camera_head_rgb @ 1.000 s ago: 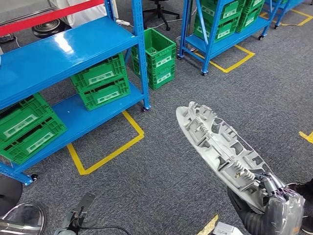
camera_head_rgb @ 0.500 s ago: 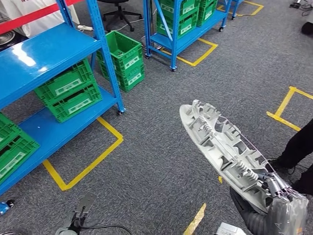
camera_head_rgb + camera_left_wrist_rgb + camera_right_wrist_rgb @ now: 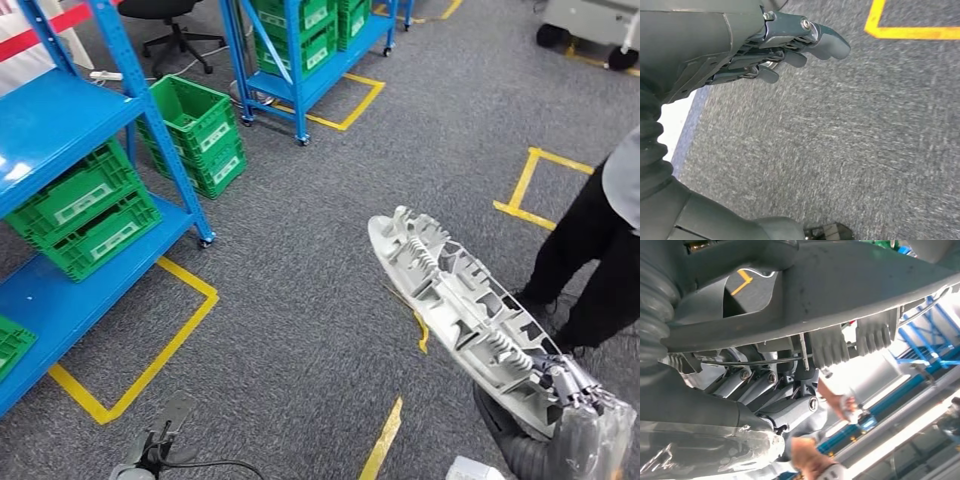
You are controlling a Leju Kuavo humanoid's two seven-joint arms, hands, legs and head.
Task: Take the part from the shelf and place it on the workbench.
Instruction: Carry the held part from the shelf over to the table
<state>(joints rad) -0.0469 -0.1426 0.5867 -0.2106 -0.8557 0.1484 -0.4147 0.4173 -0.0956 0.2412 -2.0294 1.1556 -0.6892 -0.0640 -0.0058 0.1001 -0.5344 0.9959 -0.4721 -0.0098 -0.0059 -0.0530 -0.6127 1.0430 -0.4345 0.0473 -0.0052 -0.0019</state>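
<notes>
Right robot hand (image 3: pixel 562 385) gripping grey part (image 3: pixel 453 300), fingers partly hidden, left robot hand (image 3: pixel 791 47) spread, holding nothing

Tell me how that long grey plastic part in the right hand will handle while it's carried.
The grey plastic part looks stiff: it juts out straight, unsagging, from the right hand. Its ribbed, hollowed build suggests lightness for its size. Held at one end, it may lever or twist in the grip, and thin ribs and clips could snap if bumped.
</notes>
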